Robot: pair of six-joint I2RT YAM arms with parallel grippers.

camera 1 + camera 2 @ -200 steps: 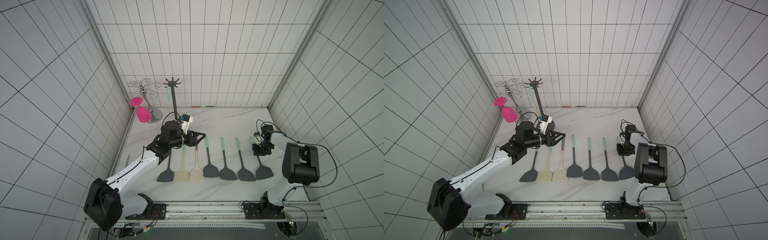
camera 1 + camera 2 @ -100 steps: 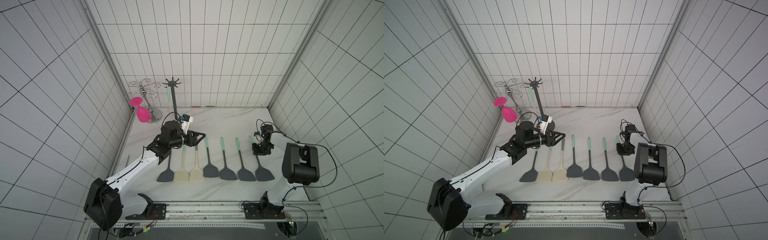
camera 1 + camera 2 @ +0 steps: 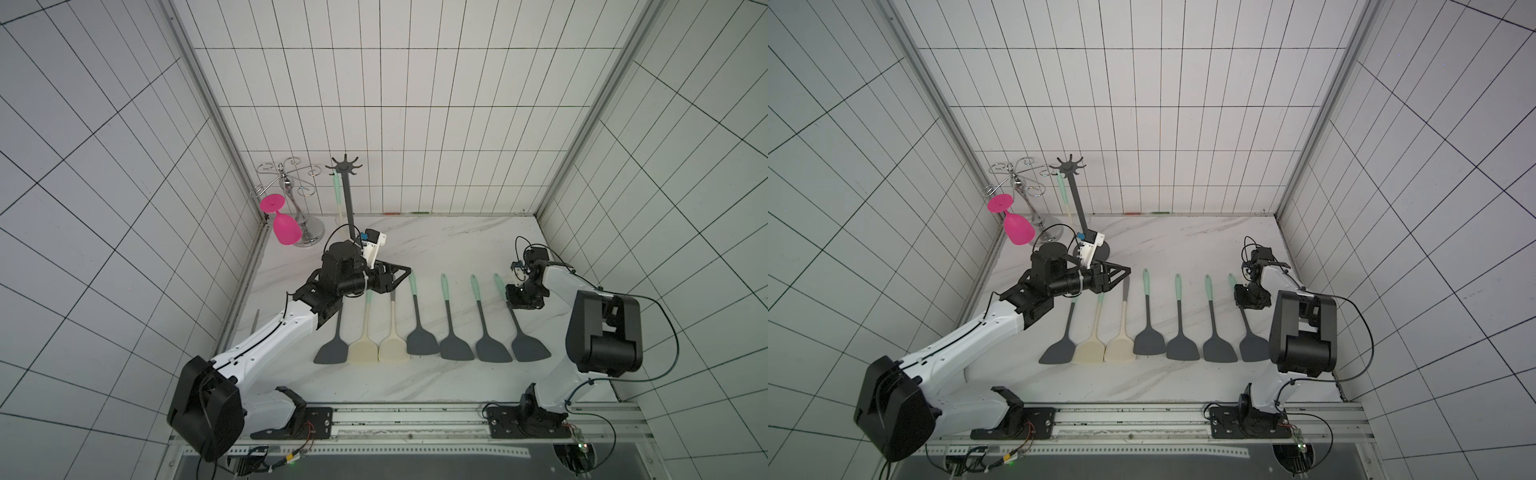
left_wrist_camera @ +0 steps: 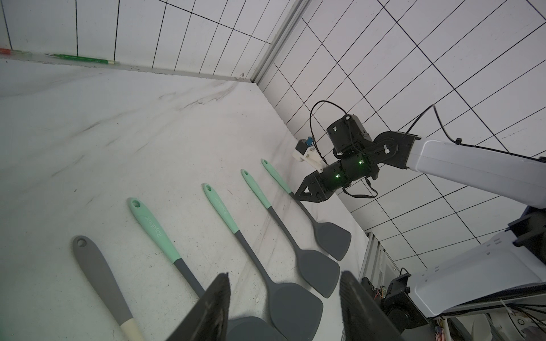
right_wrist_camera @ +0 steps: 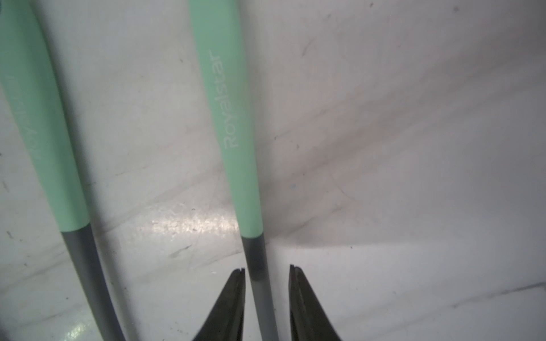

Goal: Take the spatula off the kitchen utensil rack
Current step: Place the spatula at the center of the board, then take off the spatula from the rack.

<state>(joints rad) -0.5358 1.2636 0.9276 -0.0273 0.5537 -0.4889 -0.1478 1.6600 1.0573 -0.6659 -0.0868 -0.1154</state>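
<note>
"Royalstar" along the mint-green spatula handle (image 5: 227,118); same brand, blurred, on neighbouring handle (image 5: 38,133)
</note>
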